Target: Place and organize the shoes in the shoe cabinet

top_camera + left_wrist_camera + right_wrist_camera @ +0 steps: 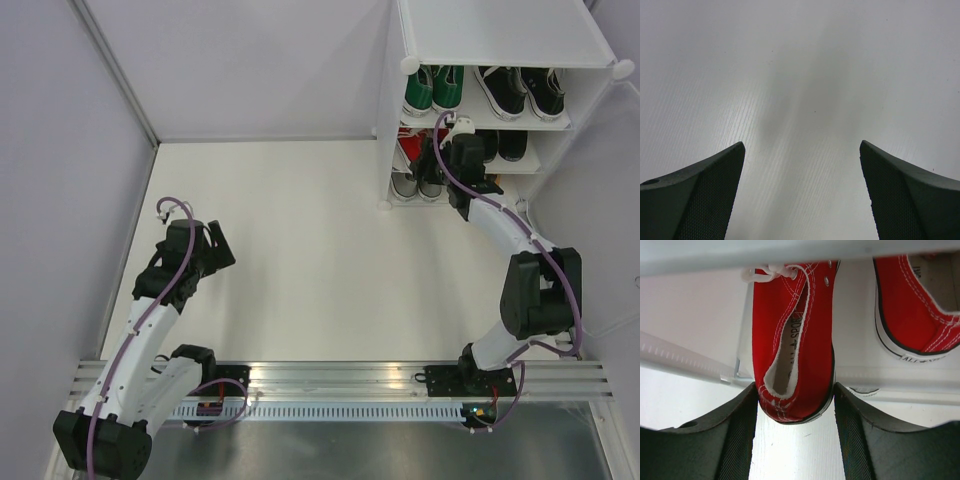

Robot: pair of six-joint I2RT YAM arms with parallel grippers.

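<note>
Your white shoe cabinet [505, 30] stands far right: green pair [432, 88] and black pair [520, 92] on its upper tier, red shoe [792, 340] below, heel nearest.

Left black two-finger gripper [802, 145]: jaws spread wide, arm folded low. Right black two-finger gripper [796, 386]: arm stretched forward, fingers pressing a red canvas sneaker [805, 330] (heel end, both sides).
</note>
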